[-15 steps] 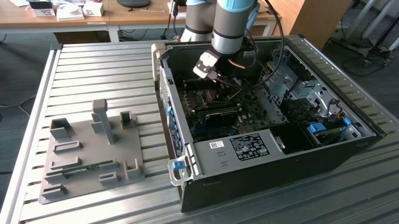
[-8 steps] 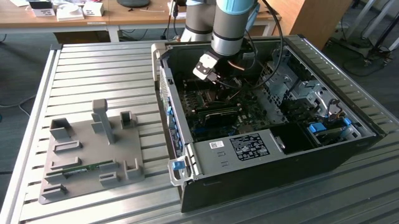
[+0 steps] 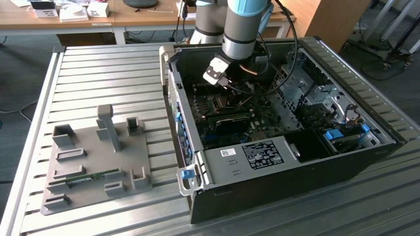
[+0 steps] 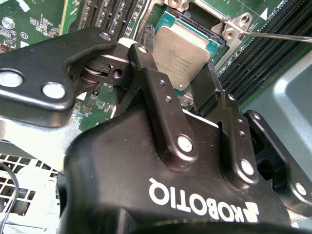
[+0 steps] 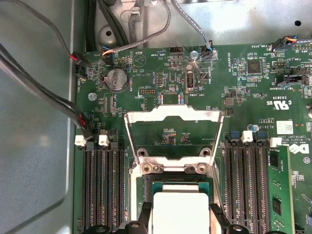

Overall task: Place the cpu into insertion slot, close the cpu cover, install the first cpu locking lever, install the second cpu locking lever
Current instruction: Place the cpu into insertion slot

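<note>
**The cpu (image 4: pixel 183 51) held at the insertion slot (image 5: pixel 170 183)**

Thin, light, stiff and probably fragile, it is pinched by two opposite edges in the narrowed claw (image 5: pixel 181 219). The edges look like the safe hold. The cpu cover (image 5: pixel 173 113) stands flipped open at the slot's twelve o'clock, taking the claw as six.

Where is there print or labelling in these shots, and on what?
Gripper: white lettering, upside down, on its body.
Cpu: faint engraved lines on its face.
Green circuit board: white silkscreen beside components.
Black sticker: white print.
None quoted here.
</note>
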